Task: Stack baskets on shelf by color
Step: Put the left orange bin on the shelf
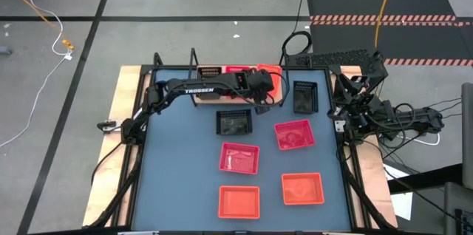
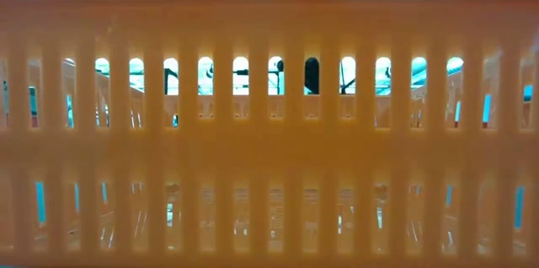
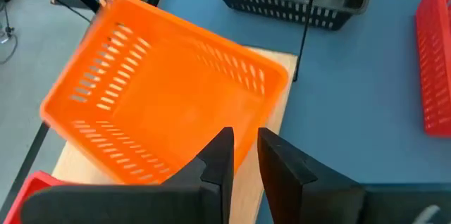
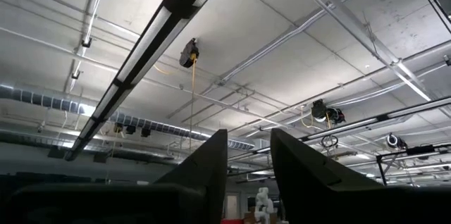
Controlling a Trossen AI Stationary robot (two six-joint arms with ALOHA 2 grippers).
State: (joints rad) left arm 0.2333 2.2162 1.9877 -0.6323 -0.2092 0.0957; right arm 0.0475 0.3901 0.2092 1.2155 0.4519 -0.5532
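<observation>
Left gripper (image 3: 243, 155), fingers nearly closed, is empty, just over the rim of a bright orange basket (image 3: 169, 101) with slotted walls, on the light wooden shelf (image 3: 264, 160) at the table's far edge; right gripper (image 4: 248, 155) is narrowly parted, empty, pointing at the ceiling.

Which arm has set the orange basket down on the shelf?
Left. The left gripper is over the shelf at the table's far edge, with the orange basket just below its fingertips. The right gripper is folded back off the table's right side, pointing at the ceiling.
</observation>
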